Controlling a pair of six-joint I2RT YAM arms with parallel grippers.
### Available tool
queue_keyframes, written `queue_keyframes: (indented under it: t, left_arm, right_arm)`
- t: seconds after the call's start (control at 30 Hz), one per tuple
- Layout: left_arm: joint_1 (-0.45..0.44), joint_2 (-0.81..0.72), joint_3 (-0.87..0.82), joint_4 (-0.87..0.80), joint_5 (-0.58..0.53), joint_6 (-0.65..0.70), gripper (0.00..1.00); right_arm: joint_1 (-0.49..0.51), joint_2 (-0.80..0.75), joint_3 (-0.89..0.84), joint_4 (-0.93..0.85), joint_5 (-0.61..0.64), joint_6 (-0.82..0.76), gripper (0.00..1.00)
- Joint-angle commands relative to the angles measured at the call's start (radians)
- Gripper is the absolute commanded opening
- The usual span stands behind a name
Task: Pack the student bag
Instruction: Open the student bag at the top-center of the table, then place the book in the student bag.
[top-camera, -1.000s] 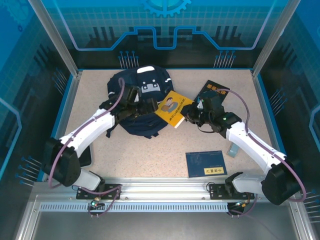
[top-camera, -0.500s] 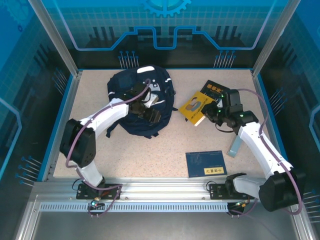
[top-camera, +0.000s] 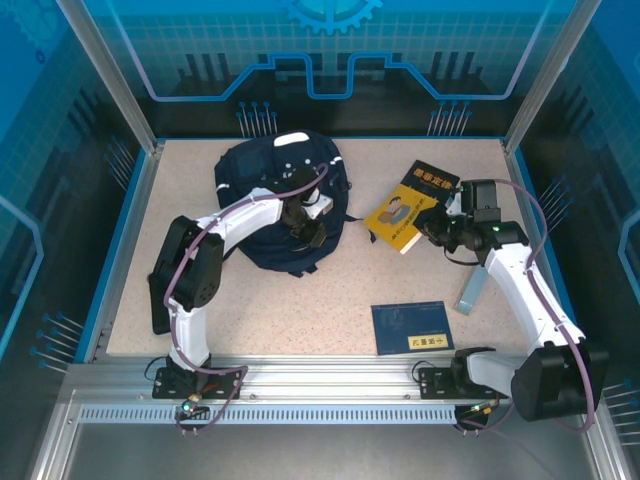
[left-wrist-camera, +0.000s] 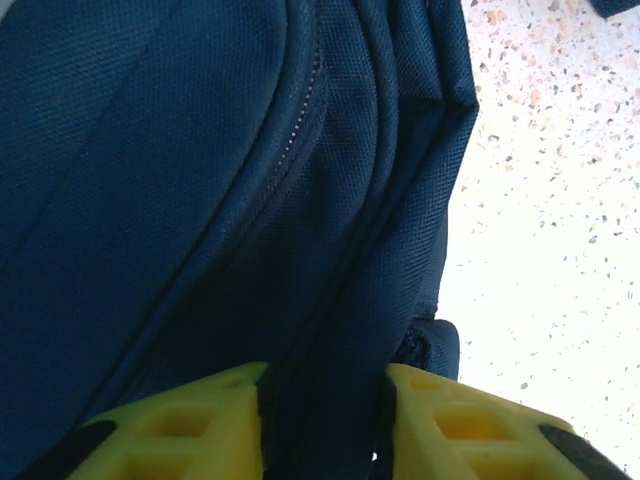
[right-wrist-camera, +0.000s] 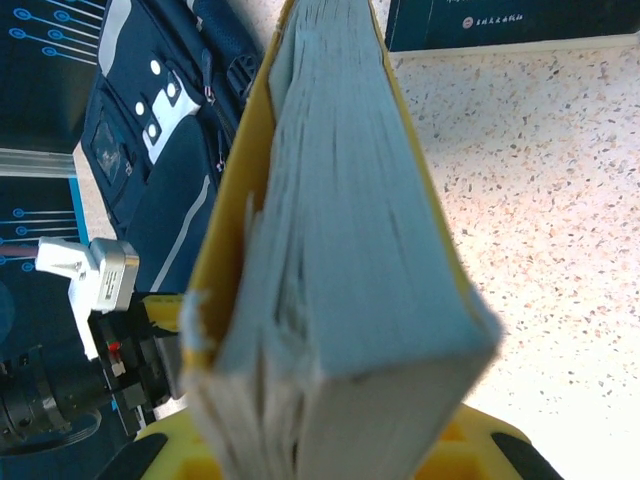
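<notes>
The student bag, navy with white stripes and a white patch, lies at the back left of the table. My left gripper is on its right part. In the left wrist view, a fold of the bag's fabric beside a zip fills the gap between the yellow fingers. The left gripper is closing on that fold. My right gripper is shut on a thick yellow book, held edge-on to the right of the bag.
A black book with yellow print lies behind the yellow one. A blue book lies near the front edge, a slim grey-blue item stands to its right. Bare speckled tabletop lies between the bag and the front rail.
My left gripper has moved down to the bag and is closing from wide open onto its fabric. My right gripper has drawn the yellow book back to the right, away from the bag.
</notes>
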Motion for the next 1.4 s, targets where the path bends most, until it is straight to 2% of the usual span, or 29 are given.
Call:
queue_keyframes:
  t: [0.0, 0.13, 0.23, 0.43, 0.67, 0.87, 1.0, 1.23, 1.37]
  left_arm:
    - [-0.004, 0.0, 0.047, -0.001, -0.031, -0.011, 0.24]
    - [-0.004, -0.004, 0.083, 0.008, 0.005, -0.019, 0.1]
    - [-0.004, -0.018, 0.107, 0.006, 0.0, -0.022, 0.05]
    - [-0.004, -0.113, 0.099, 0.092, 0.004, -0.061, 0.03]
    - [-0.006, -0.266, 0.042, 0.299, -0.127, -0.144, 0.02]
    - [-0.011, -0.381, -0.013, 0.427, -0.158, -0.157, 0.01]
    - [-0.013, -0.42, -0.018, 0.431, -0.164, -0.176, 0.0]
    - [-0.027, -0.501, -0.081, 0.46, -0.162, -0.262, 0.0]
    - [-0.025, -0.514, -0.087, 0.474, -0.151, -0.284, 0.0]
  right_arm:
    - [-0.019, -0.027, 0.009, 0.012, -0.048, -0.034, 0.04]
    - [-0.025, -0.037, 0.01, -0.002, -0.055, -0.038, 0.04]
    - [-0.026, -0.051, 0.008, -0.014, -0.052, -0.044, 0.04]
    - [-0.026, -0.064, 0.026, -0.032, -0.123, -0.071, 0.04]
    - [0.027, -0.079, 0.028, 0.051, -0.294, -0.051, 0.04]
    - [0.13, -0.018, -0.01, 0.208, -0.272, 0.089, 0.05]
    - [0.213, 0.071, 0.011, 0.334, -0.239, 0.167, 0.05]
    - [0.324, 0.203, 0.028, 0.555, -0.059, 0.343, 0.05]
    - [0.353, 0.343, 0.068, 0.729, -0.035, 0.464, 0.04]
